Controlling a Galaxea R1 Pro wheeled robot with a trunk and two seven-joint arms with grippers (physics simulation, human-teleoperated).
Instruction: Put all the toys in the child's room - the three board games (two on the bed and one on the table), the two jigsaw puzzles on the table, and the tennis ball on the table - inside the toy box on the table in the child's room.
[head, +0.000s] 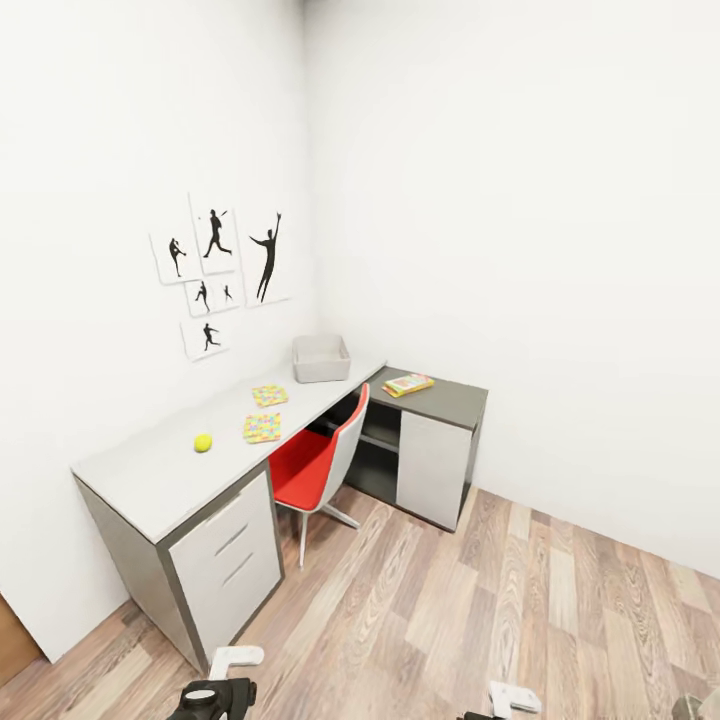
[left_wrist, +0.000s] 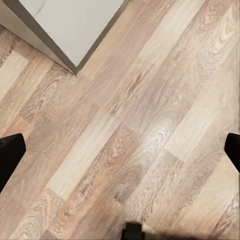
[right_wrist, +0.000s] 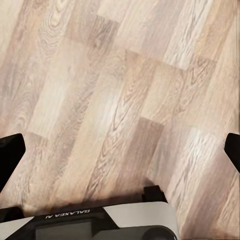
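Both pincers hang low over wood plank floor, the left gripper (left_wrist: 120, 150) and right gripper (right_wrist: 120, 150) each spread wide and empty. The table (head: 150, 470) stands ahead and up to the left, nearer the left arm, its long top running away toward the corner. On it, going away: tennis ball (head: 203, 442), two jigsaw puzzles (head: 262, 427), toy box (head: 321, 358); one board game (head: 408, 384) lies on the darker wing, farther right.

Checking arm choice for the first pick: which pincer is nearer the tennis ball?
Left. The left pincer sits low on the tennis ball's side; the right pincer is across the view, farther off.
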